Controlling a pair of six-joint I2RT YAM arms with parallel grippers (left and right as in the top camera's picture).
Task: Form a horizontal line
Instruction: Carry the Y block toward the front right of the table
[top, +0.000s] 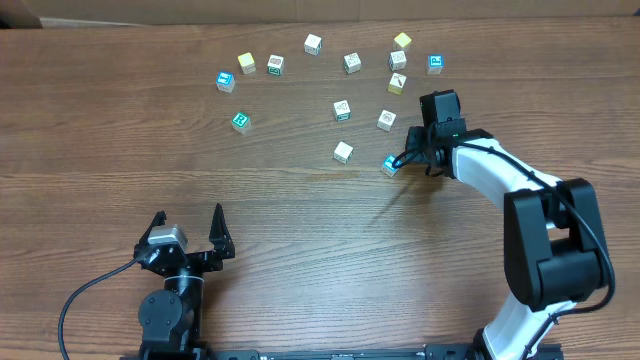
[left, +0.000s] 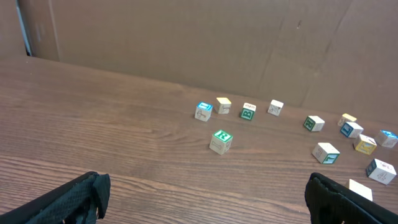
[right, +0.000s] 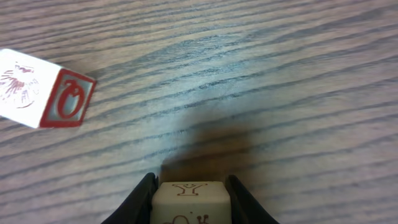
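No row of touching cubes shows; the small letter cubes lie apart across the far half of the table. My right gripper (top: 402, 160) (right: 189, 184) is shut on a pale cube with a brown Y (right: 189, 202), which is hidden in the overhead view (top: 389, 167), low over the wood. A cube with a red letter face (right: 62, 99) lies to its left, apart from it; it also shows in the overhead view (top: 343, 152). A green R cube (top: 240, 121) (left: 221, 140) lies alone at the left. My left gripper (top: 190, 228) (left: 208, 199) is open and empty near the front edge.
Several loose cubes are scattered at the back: a blue-marked one (top: 226, 81), a yellow one (top: 246, 63), a white one (top: 313, 44), a yellow one (top: 402, 41) and a blue one (top: 435, 64). A brown cardboard wall (left: 186, 43) stands behind the table.
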